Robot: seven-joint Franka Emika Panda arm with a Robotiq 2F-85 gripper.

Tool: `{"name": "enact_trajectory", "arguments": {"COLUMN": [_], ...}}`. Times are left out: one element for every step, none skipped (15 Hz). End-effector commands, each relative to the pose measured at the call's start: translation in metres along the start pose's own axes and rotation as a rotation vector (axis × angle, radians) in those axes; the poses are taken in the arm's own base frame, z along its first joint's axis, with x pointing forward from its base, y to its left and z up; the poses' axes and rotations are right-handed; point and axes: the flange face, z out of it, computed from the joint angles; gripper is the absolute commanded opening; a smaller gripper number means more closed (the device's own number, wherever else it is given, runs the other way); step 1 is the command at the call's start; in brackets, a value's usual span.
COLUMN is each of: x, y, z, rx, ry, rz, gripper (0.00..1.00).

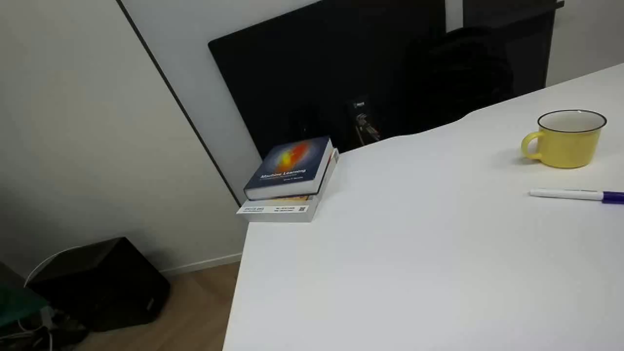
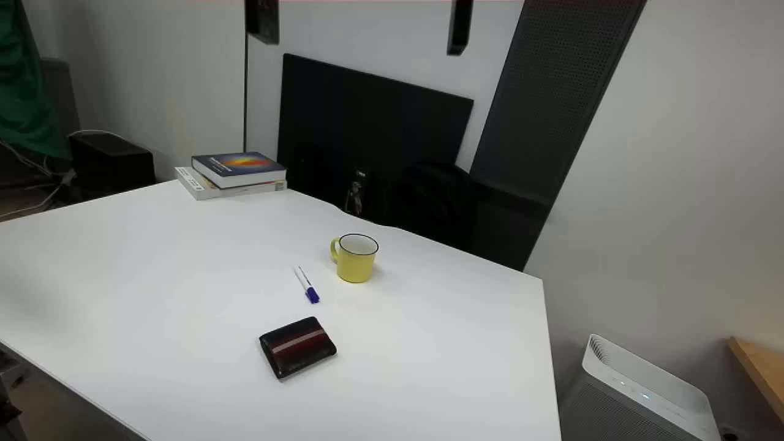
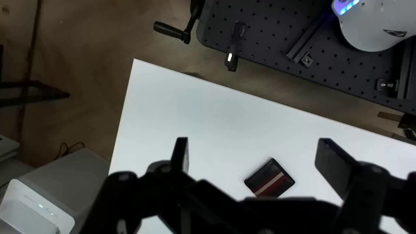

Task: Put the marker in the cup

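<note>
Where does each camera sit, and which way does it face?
In an exterior view: above the table, looking across toward the books; no robot shows.
In an exterior view: above the table, facing the dark panel; open hand at the top.
Wrist view: on the wrist, looking down past fingers at the table; robot base shows.
Both exterior views share marker, cup.

Counted from the centre of an exterior view, a flat black-and-red case (image 2: 298, 347) with a pale stripe lies on the white table (image 2: 441, 355) at seven o'clock. Between nine and ten, a blue book (image 2: 239, 169) rests on a white book (image 2: 236, 192). A large black panel (image 2: 373, 98) stands behind at twelve, a white vented box (image 2: 649, 392) at four. A green cloth (image 2: 27, 92) hangs towards ten.
</note>
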Motion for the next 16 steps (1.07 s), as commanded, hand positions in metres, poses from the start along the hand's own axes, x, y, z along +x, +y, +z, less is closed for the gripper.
{"name": "enact_trajectory", "arguments": {"x": [0.000, 0.000, 0.000, 0.000, 0.000, 0.000, 0.000, 0.000, 0.000, 0.000, 0.000, 0.003, 0.007, 0.014, 0.020, 0.028], "y": [0.000, 0.000, 0.000, 0.000, 0.000, 0.000, 0.000, 0.000, 0.000, 0.000, 0.000, -0.001, -0.002, -0.004, -0.004, -0.004], "z": [-0.001, -0.001, -0.001, -0.001, -0.001, -0.001, -0.001, -0.001, -0.001, -0.001, -0.001, 0.002, 0.007, 0.016, 0.024, 0.033], "rx": [0.000, 0.000, -0.001, -0.001, -0.001, -0.001, -0.001, -0.001, -0.001, -0.001, -0.001, -0.001, 0.014, 0.034, 0.042, 0.054], "ry": [0.000, 0.001, 0.002, 0.002, 0.002, 0.002, 0.002, 0.002, 0.002, 0.002, 0.002, 0.000, -0.007, -0.005, -0.010, -0.011], "rz": [0.000, 0.000, 0.000, 0.000, 0.000, 0.000, 0.000, 0.000, 0.000, 0.000, 0.000, -0.029, -0.061, -0.107, -0.141, -0.173], "gripper": [1.00, 1.00, 1.00, 1.00, 1.00, 1.00, 1.00, 1.00, 1.00, 1.00, 1.00, 1.00, 1.00, 1.00, 1.00, 1.00]}}
